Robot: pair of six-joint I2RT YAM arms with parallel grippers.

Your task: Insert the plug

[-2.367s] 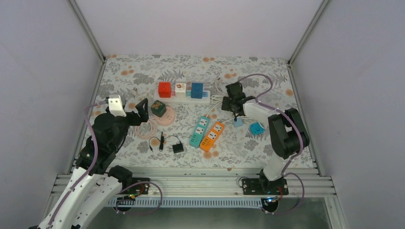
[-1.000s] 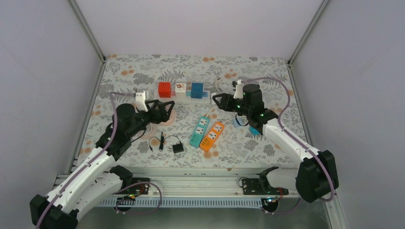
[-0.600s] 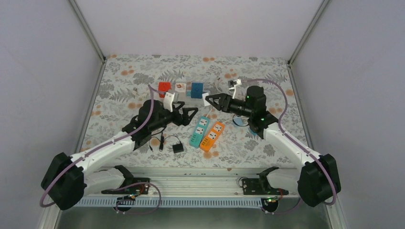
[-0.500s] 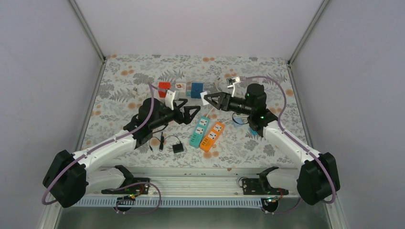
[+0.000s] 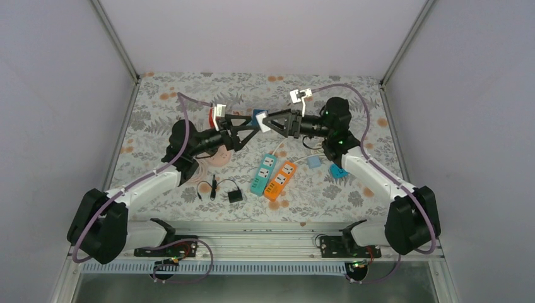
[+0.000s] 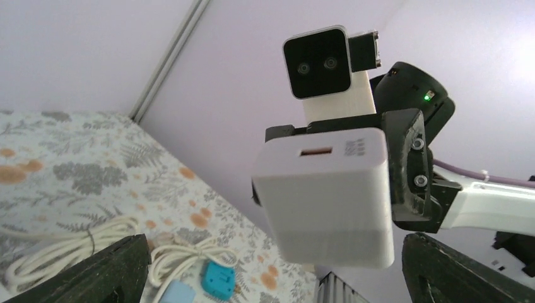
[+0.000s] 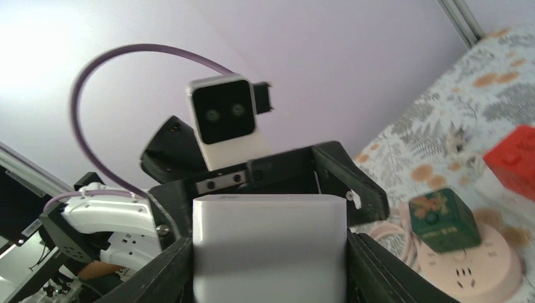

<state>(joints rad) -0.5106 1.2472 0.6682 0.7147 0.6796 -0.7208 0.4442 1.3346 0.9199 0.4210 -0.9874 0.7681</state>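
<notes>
The right hand (image 7: 269, 265) grips a white plug (image 7: 269, 243) between its dark fingers (image 7: 161, 278). Close behind and facing it, the left hand (image 7: 268, 180) is spread wide, its wrist camera (image 7: 224, 120) above. On the floral worktop (image 7: 505, 95), a green cube (image 7: 441, 221) sits on a pink round socket (image 7: 479, 268), with a red cube (image 7: 520, 151) nearby.

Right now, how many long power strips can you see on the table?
2. The teal strip and the orange strip lie side by side mid-table. Another may be hidden behind the left gripper and right gripper.
</notes>
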